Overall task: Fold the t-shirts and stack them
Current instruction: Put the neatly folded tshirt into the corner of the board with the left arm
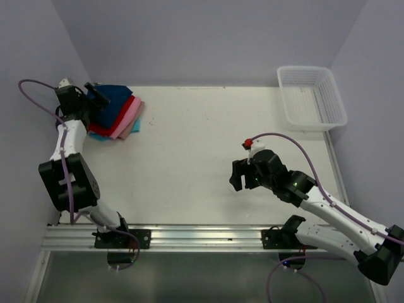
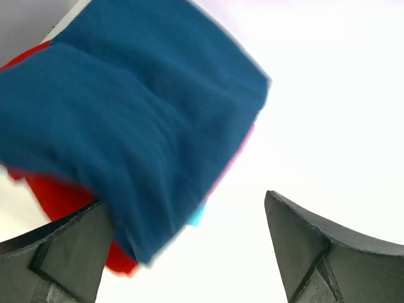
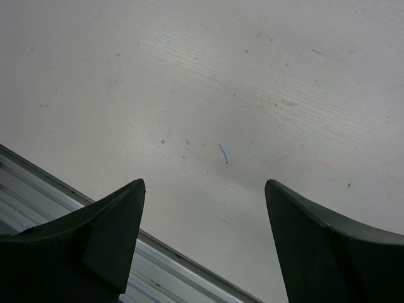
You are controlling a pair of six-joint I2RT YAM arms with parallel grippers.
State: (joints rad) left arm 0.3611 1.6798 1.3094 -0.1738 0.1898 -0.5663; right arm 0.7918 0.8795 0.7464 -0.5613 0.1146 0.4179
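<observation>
The top view looks down from high behind the arms and takes in the whole surface, with the rail along its bottom edge. The left wrist view sits close to the tees in the far left corner, looking past its own jaws. The right wrist view faces down, close over bare surface beside the rail. Each wrist view shares its patch with the top view, and the two patches lie well apart.

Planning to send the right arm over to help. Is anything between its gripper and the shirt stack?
Nothing visible. Only bare table lies between the right gripper and the shirt stack at the far left corner. The basket sits far right, off that path. The open left gripper is at the stack itself.
</observation>
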